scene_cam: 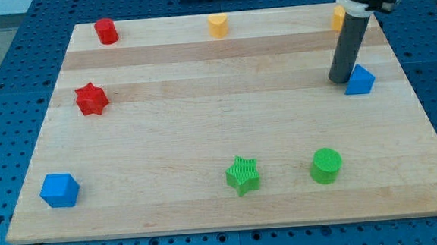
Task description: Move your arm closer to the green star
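- Nearest the camera, along the view's bottom: blue cube (59, 190) at the left, green star (242, 174) at centre, green cylinder (326, 165) just to its right.
- My tip (341, 79) rests on the wooden board (202, 108) at the upper right; being a plain rod, it grasps nothing.
- Blue triangular block (359, 80) sits just beside the tip, on its right; contact cannot be confirmed.
- Orange block (337, 18) lies above, partly hidden behind the rod; shape unclear.
- Green star is well apart from the tip, toward the lower left.
- Yellow block (218, 24) stands at top centre.
- Red star (91, 98) lies at mid-left; red cylinder (106, 30) at the top left.
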Available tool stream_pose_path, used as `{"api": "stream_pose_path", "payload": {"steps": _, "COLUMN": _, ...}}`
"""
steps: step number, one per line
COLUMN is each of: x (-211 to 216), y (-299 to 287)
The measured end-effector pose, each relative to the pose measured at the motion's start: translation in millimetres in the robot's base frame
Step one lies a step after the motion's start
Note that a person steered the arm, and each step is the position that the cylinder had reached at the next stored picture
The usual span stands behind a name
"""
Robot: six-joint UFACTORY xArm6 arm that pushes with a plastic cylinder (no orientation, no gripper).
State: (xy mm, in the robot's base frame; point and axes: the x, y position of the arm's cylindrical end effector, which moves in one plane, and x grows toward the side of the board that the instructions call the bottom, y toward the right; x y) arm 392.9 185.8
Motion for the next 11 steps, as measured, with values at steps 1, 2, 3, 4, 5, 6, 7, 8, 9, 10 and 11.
{"api": "stream_pose_path", "payload": {"steps": 1, "x": 0, "y": -16}}
{"api": "stream_pose_path", "payload": {"steps": 2, "x": 8, "y": -53}}
{"api": "stream_pose_path", "payload": {"steps": 3, "x": 29, "y": -96}}
{"api": "stream_pose_path", "payload": {"steps": 4, "x": 59, "y": -142}}
{"api": "stream_pose_path", "payload": {"steps": 5, "x": 76, "y": -184}}
{"api": "stream_pose_path", "payload": {"steps": 6, "x": 79, "y": -205}}
{"api": "stream_pose_path", "payload": {"steps": 7, "x": 93, "y": -228}}
{"api": "stream_pose_path", "payload": {"steps": 8, "x": 112, "y": -246}}
{"api": "stream_pose_path", "payload": {"steps": 9, "x": 140, "y": -248}}
{"api": "stream_pose_path", "payload": {"steps": 10, "x": 182, "y": -251}}
{"api": "stream_pose_path", "payload": {"steps": 11, "x": 219, "y": -243}}
